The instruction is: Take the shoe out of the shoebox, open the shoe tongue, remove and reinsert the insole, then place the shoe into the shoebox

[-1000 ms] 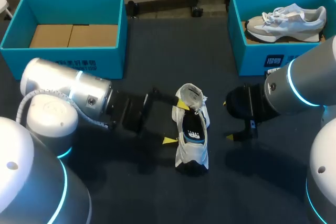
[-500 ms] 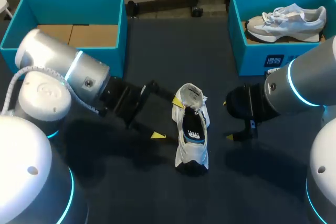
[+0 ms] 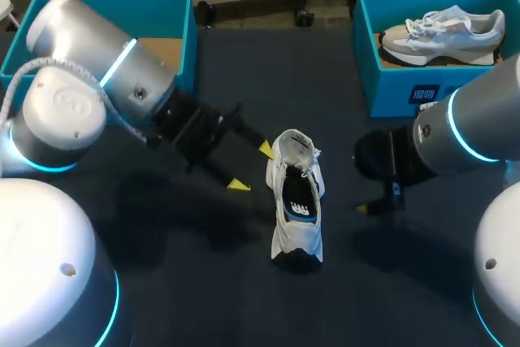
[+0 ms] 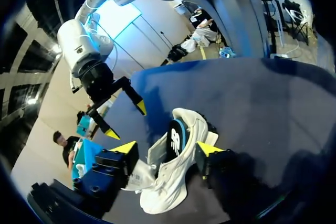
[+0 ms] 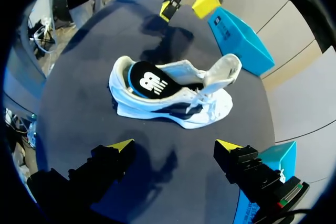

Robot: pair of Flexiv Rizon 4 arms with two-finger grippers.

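The left gripper [image 3: 252,166] hangs well above the dark table [image 3: 211,282] with its yellow-tipped fingers spread and nothing between them. The farther tip is just beside the raised tongue [image 3: 294,149] of a white sneaker [image 3: 296,237], apart from it. In the left wrist view the sneaker [image 4: 173,182] lies just ahead of those parted fingers. The right gripper [image 5: 175,148] is likewise released and empty. It sits on the sneaker's other side, a little apart, so the sneaker [image 5: 173,106] lies on the table between the two arms. The sneaker lies with its heel toward the robot and its tongue pulled up and open. A black insole [image 5: 149,81] with a blue edge shows in the heel. At the table's far left stands an open teal shoebox [image 3: 106,14] with a cardboard floor. At the far right a second teal shoebox [image 3: 422,91] holds another pale sneaker [image 3: 443,34].
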